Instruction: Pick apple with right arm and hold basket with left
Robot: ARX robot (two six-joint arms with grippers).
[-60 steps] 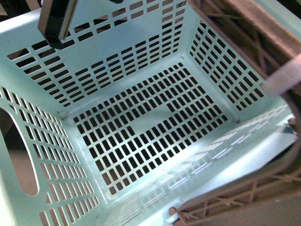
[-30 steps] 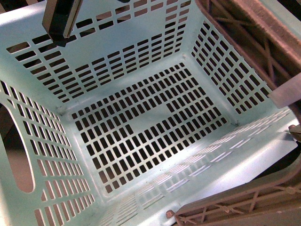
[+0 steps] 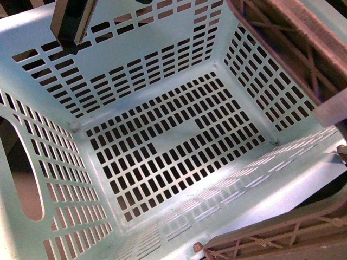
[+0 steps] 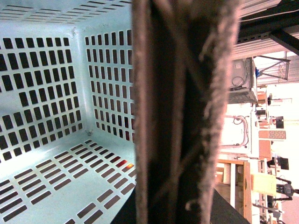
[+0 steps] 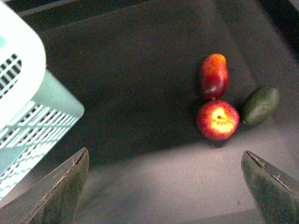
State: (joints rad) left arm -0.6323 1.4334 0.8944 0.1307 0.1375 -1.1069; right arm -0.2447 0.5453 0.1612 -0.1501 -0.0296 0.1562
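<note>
Red apple [image 5: 217, 119] lies on the dark bench [image 5: 140, 70], touching a long red fruit [image 5: 214, 76], with a dark green fruit [image 5: 260, 106] just beside. Right pincer [image 5: 163, 153] hangs over them, opened wide. Mint basket [image 3: 162, 38] is well apart. Its brown handle [image 4: 182, 112] fills the left wrist view, so I cannot tell the left pincer's grip.

Past my left wrist: room washed out by bright light, a wooden frame [image 4: 239, 184], a grey equipment box [image 4: 242, 79], loose cables [image 4: 240, 125]; under my right wrist: dark grey tabletop [image 5: 140, 70], partly lit.
</note>
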